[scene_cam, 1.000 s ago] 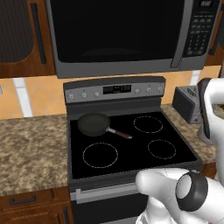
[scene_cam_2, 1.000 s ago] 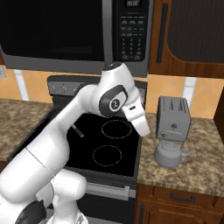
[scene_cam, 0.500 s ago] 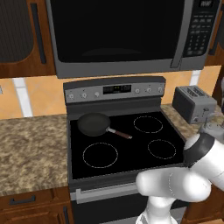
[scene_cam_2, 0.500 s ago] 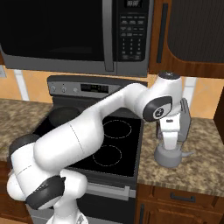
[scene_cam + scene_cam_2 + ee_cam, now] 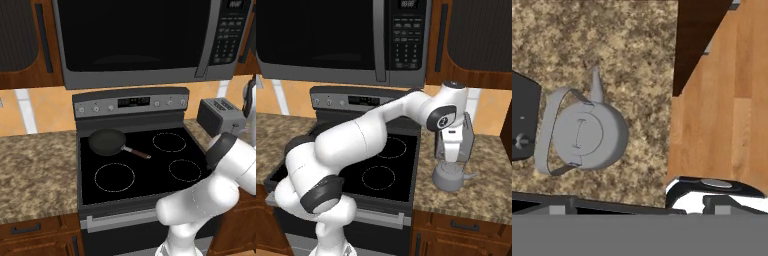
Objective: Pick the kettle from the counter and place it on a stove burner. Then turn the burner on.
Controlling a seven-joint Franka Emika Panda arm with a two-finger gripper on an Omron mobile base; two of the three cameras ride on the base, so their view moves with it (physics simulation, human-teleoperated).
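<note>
The pale silver-grey kettle (image 5: 450, 176) stands upright on the granite counter (image 5: 483, 197) right of the cooktop, its spout pointing right. My gripper (image 5: 452, 161) hangs straight above it, a little short of the arched handle. From above in the hand view, the kettle (image 5: 587, 134) lies left of centre with its broad handle standing upright. The fingertips (image 5: 717, 204) stand wide apart at the bottom edge, open, nothing between them. Three dotted burner rings lie on the black glass, the front-left ring, the front-right ring (image 5: 378, 177) and the rear-right ring (image 5: 391, 147).
A black frying pan (image 5: 107, 141) sits on the rear-left burner, handle toward the middle. The boxy toaster (image 5: 470, 137) stands just behind my hand and the kettle. Stove knobs (image 5: 95, 108) line the back panel under the microwave (image 5: 135, 40). The counter edge (image 5: 674, 100) drops off beside the kettle.
The arm has swung from above the cooktop to the right and now hangs over the kettle. The kettle and pan have not moved.
</note>
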